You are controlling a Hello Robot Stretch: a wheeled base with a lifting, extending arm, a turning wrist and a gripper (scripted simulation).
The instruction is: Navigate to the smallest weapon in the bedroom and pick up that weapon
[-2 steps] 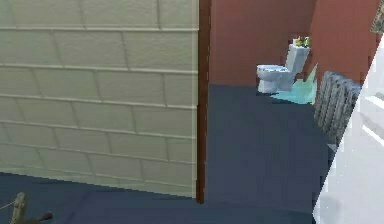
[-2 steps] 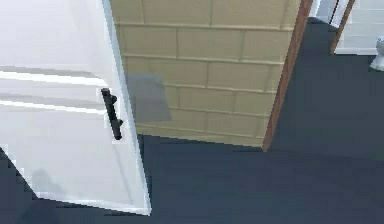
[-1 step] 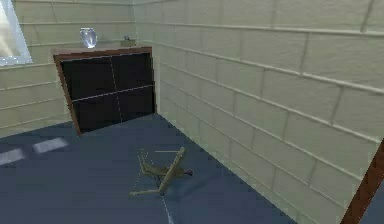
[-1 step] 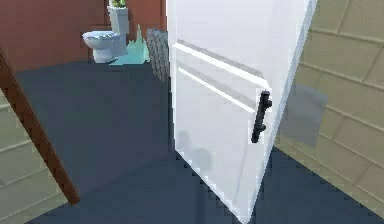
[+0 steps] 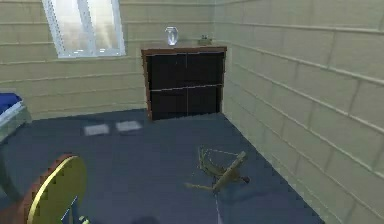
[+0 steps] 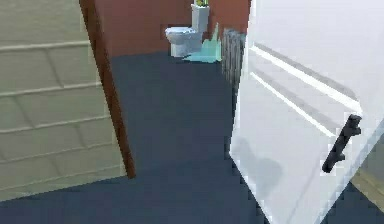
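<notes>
Bedroom, mid-approach: a crossbow-shaped frame of thin olive-brown sticks lies flat on the dark blue floor at about 1 o'clock from where I am steering, near the plank wall on the forward view's right. I judge this to be the weapon I am after, though at this range I can make out only its spindly outline. Its longest member seems to run from roughly 8 o'clock to 2 o'clock across the forward view, with a cross-piece over the far end.

Behind it, at 12 o'clock, a dark cabinet stands against the back wall with a pale vase on top; a window sits at 11 o'clock, the corner of a blue bed at 9 o'clock, and a yellow disc close in at 7 o'clock. Two pale patches of window light fall on the floor between bed and cabinet.

Out to the arm's side, a white door with a black handle stands ajar beside a brown frame, and a toilet sits in the room beyond.

I cannot tell what state the gripper is in. The relation that counts: the frame lies ahead of the base, not out on the side the arm reaches to. In my judgement I must drive forward and turn until it lies abreast on that side before any reach, ideally with its long member crosswise to the fingers.
</notes>
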